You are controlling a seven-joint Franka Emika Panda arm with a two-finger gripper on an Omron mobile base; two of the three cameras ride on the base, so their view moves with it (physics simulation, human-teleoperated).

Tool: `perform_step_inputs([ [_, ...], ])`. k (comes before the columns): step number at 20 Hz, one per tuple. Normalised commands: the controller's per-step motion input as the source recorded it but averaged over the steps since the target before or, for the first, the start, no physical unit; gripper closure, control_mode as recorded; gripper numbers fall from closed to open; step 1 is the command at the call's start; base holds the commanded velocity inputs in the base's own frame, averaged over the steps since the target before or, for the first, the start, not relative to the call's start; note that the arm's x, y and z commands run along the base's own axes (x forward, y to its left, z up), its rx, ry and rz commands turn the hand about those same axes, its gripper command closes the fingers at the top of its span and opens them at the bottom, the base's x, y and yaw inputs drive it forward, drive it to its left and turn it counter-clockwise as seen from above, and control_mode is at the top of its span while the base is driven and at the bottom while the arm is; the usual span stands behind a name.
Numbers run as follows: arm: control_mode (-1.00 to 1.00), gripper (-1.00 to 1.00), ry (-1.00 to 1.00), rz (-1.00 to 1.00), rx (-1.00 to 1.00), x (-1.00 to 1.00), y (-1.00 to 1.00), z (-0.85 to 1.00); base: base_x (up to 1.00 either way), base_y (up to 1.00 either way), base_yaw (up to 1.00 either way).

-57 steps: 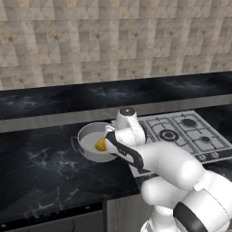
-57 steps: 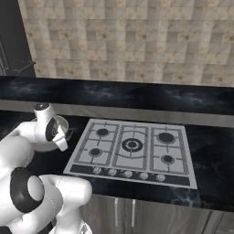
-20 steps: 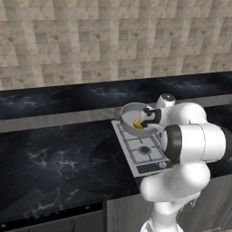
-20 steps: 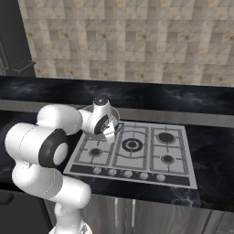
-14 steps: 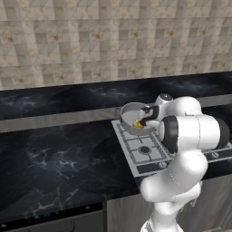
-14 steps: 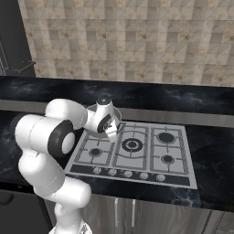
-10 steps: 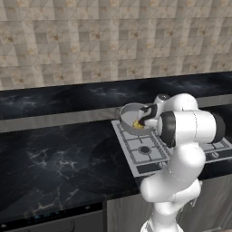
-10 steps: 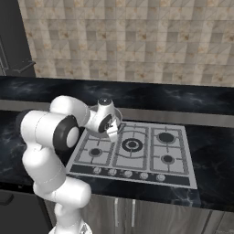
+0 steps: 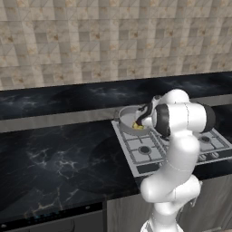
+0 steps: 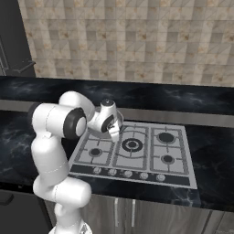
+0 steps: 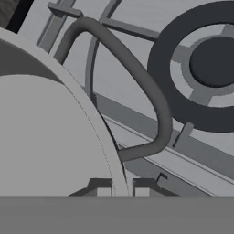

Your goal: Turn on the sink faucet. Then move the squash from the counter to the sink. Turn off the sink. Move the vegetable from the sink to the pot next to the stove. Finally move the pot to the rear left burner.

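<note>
squash (image 9: 137, 125) in pot (image 9: 124, 118)

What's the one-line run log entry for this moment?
gripper: shut on pot rim | squash: inside pot | pot: over stove's rear left corner

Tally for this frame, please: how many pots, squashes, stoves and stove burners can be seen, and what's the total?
Pots: 1, the pot on the rear left of the stove.
Squashes: 1, the squash inside the pot.
Stoves: 1, the stove.
Burners: 4 in the right base view, one more hidden under the pot.
Total: 7.
</note>
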Motion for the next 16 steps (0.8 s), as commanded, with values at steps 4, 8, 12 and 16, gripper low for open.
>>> perform_step_inputs([
  [4,-1.0,1.0,0.02,0.0,0.0,0.2,0.0,-0.2,0.0,0.0,0.0],
  [8,-1.0,1.0,0.01,0.01,0.0,0.15,0.02,-0.16,0.0,0.0,0.0],
  [12,-1.0,-1.0,0.0,0.02,0.0,0.02,0.04,-0.25,0.0,0.0,0.0],
  [16,-1.0,-1.0,-0.02,0.05,0.0,-0.22,0.05,-0.07,0.0,0.0,0.0],
])
